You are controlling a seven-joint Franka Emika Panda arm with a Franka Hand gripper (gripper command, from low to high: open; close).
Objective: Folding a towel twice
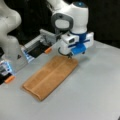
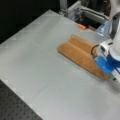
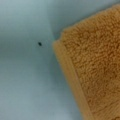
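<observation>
On the wide grey bench (image 1: 95, 82), an orange-brown terry cloth towel (image 1: 50, 75) lies as a long, narrow strip, apparently folded once already, a lengthwise ridge running down its middle. Above its far corner, at a front view's top, hovers the white-and-blue claw (image 1: 69, 56), close to the cloth; its jaws are wide open. From so near one corner, a grip could catch only the top layer and undo the fold.
</observation>
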